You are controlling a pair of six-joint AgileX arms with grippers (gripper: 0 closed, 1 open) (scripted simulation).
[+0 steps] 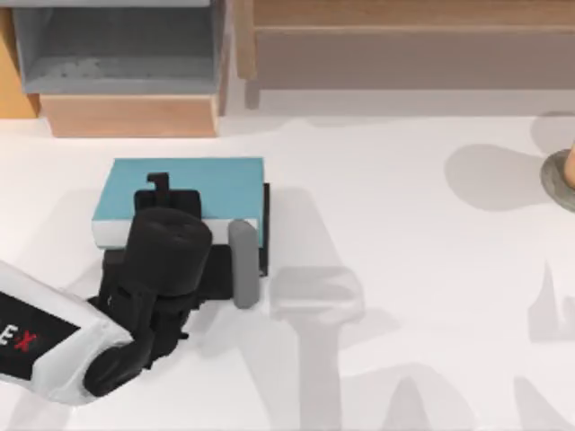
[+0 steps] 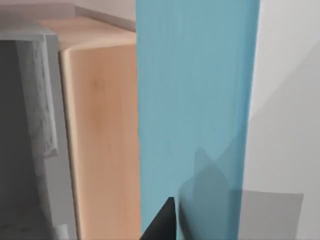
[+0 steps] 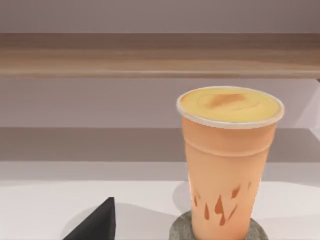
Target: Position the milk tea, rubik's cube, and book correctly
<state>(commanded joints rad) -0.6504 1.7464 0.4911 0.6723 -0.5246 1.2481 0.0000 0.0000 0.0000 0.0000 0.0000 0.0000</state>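
Note:
The book (image 1: 193,184) lies left of the table's middle, showing a light-blue face, a white page edge and a black edge on its right side. My left gripper (image 1: 166,211) is directly over it, its black body covering the book's near half. In the left wrist view the blue cover (image 2: 195,100) runs as a tall band very close to the camera. The milk tea (image 3: 227,165), a peach-orange cup with a flat lid, stands upright on a grey-green disc (image 3: 180,232). Its rim (image 1: 570,162) peeks in at the table's right edge. A dark part of my right gripper (image 3: 95,225) sits short of the cup. The rubik's cube is out of view.
A wooden cabinet with a grey open compartment (image 1: 117,54) stands at the back left, just behind the book. A long wooden shelf (image 1: 404,45) runs along the back right. The white tabletop (image 1: 386,224) stretches between the book and the cup.

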